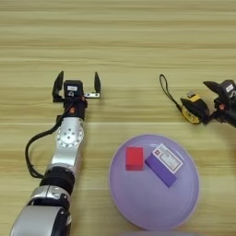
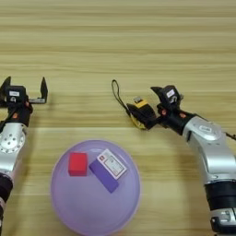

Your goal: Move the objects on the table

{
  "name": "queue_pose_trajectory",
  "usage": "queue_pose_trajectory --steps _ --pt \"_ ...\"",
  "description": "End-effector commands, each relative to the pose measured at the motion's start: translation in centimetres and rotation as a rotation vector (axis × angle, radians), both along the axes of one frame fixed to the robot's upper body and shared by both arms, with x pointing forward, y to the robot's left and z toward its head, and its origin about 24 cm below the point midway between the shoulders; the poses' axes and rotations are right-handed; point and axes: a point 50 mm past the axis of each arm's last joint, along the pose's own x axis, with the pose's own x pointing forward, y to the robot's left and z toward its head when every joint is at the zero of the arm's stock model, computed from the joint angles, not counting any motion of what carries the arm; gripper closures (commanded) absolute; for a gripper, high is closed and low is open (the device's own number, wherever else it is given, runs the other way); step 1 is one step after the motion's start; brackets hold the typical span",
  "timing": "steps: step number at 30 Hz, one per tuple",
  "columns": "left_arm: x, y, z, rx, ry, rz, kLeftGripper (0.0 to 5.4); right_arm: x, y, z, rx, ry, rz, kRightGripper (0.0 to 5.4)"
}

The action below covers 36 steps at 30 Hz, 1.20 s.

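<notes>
Right eye view is showing the right hand (image 2: pixel 148 107) reaching in from the right and hovering open at the tape (image 2: pixel 141 112), which is lying on the worktop (image 2: pixel 120 41) just above the plate (image 2: pixel 83 213). One finger is sitting above the tape's body and the other is sitting low by its near side, but the hand is still open and not grasping it. The cord (image 2: pixel 117 96) is trailing away to the upper left. The cube (image 2: pixel 78 164) and the block (image 2: pixel 107 170) are resting side by side inside the plate, close together. The left hand (image 1: pixel 76 87) is idling well to the left, fingers spread and holding nothing.

A grip from here might catch only one end of the tape, so it could twist out or slip, and the loose cord could drag or snag.

Left eye view is cutting off the right arm at the edge, while showing the whole left arm; right eye view is showing the right forearm fully.
</notes>
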Motion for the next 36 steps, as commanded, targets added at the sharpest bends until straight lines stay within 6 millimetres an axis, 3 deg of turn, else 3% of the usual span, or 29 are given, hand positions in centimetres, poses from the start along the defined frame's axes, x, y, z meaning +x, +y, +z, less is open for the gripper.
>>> queue_pose_trajectory --steps 1,14,24,36 --pt "0.1 0.0 0.1 0.012 -0.006 -0.001 0.00 -0.4 -0.4 -1.0 -0.044 0.050 0.007 0.01" --pt "0.1 0.1 0.1 0.012 -0.005 -0.001 0.00 -0.3 -0.4 -1.1 -0.037 0.037 -0.001 0.01" --pt "0.1 0.0 0.1 0.011 -0.007 0.000 0.00 0.0 0.4 3.1 0.090 -0.237 -0.009 0.01" --pt "0.1 0.3 0.1 0.011 -0.008 0.003 0.00 -0.4 0.7 5.6 0.204 -0.460 -0.058 0.01"
